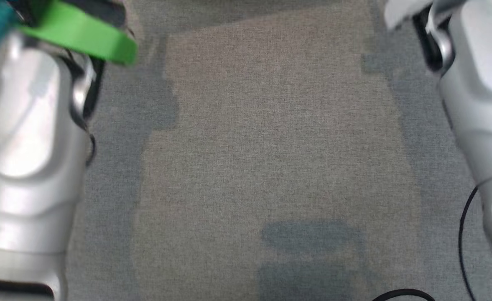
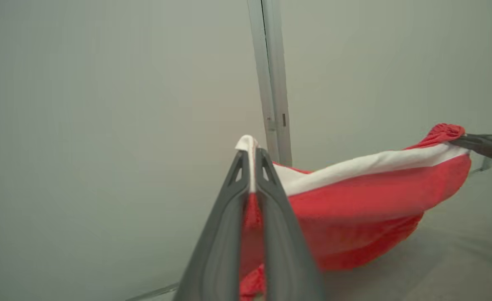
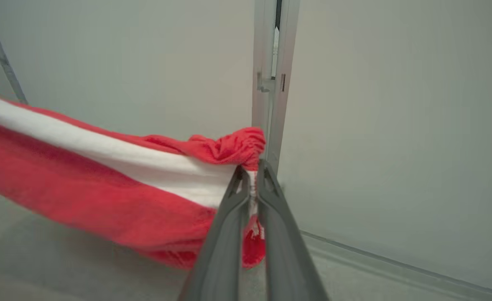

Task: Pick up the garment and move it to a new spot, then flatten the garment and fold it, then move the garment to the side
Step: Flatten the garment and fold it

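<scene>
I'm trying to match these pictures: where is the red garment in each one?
Head view: left forearm, right forearm, carpet.
Left wrist view: garment centre to right, pinched by left gripper.
Right wrist view: garment left to centre, pinched by right gripper.
Shared landmark: door frame behind it.

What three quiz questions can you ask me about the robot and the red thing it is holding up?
1. True or false: the left end effector is open and holds nothing.
2. Pick one: the stripe along the red garment is A) blue, B) white, C) green.
3. Fill the gap: the right end effector is shut on a bunched red end of the garment, so the garment hangs stretched between ___ end effectors.

Key: 1 false, it is shut on the garment; 2 B; 3 two.
</scene>
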Controlling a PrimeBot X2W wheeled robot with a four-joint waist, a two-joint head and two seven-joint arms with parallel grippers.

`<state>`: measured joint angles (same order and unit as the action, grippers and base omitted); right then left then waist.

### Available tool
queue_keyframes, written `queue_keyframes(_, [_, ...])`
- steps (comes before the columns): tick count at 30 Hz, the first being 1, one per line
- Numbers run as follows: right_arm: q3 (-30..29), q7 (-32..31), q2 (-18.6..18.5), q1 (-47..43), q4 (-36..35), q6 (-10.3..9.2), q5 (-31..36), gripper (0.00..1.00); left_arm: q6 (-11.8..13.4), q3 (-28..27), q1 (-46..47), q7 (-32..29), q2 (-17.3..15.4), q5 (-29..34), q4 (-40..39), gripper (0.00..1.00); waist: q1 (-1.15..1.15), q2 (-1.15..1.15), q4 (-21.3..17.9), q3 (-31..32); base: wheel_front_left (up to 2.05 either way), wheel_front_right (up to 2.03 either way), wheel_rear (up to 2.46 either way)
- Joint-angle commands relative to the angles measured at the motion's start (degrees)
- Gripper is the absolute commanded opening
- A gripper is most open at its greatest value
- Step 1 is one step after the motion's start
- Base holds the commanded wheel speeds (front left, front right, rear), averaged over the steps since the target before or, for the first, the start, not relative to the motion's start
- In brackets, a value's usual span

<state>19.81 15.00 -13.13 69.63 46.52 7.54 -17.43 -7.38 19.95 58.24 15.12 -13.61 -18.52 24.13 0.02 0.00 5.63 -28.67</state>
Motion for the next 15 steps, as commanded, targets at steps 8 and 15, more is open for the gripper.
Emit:
queue_keyframes(8, [6.8,0.2,-2.9,-21.9,-0.2,-0.12,-11.9,0.00,-0.1,-1.2,-23.8,0.0,4.2,-4.4,-0.5,0.00,-0.02,0.00,-0.2,6.4,0.00,0.00,0.00])
queue_keyframes(15, [10.4,0.0,-5.1,-37.4,-3.2,-0.15,-19.0,0.00,0.0,-3.9,-39.8,0.0,5.6,-5.5,0.8,0.00,-0.02,0.00,-0.9,15.1,0.00,0.00,0.00])
